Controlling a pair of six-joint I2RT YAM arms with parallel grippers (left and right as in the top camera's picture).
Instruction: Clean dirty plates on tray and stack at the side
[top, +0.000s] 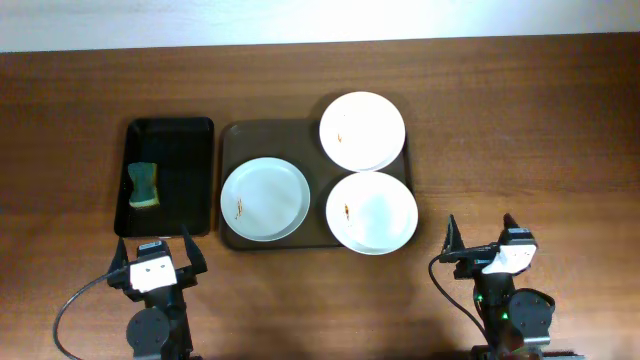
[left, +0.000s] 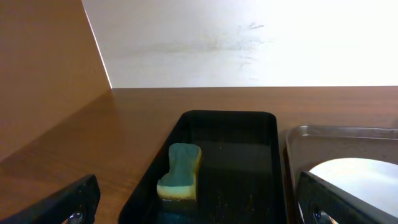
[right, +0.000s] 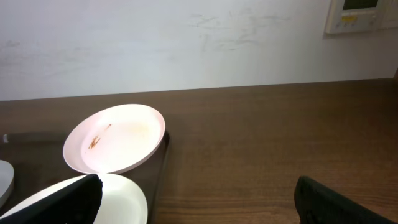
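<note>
Ok so this looks like the very start. All three plates sit on the brown tray (top: 245, 138) in the middle of the desk (top: 500, 100), each with a thin brown streak, and there's no stack at the side yet. The left plate (top: 265, 200) lies fully inside the tray. The far plate (top: 362, 131) hangs over the back rim, and the near plate (top: 371, 212) pokes past the right and front rim. Those two are touching or very nearly, I can't tell which. The left fingers (top: 192, 250) are spread wide with nothing in them, hovering at the near edge of the desk just in front of the black tray (top: 185, 160), where the sponge (top: 144, 185) lies by its left wall. The right fingers (top: 452, 240) are the same, wide apart and empty, off the near right corner of the brown tray. My guess is the first move is the left arm going for the sponge. That's where it could go wrong first, because the sponge is so close to the wall that one finger could catch the rim and drag the black tray along. The bigger worry is the two plates perched on the rim. They're probably a bit tilted, so pushing a sponge down on the overhanging side could rock one or slide it off onto the desk unless the other arm steadies it. The left plate lies flat and shallow, so fingers could skid off its thin edge when lifting it out.
</note>
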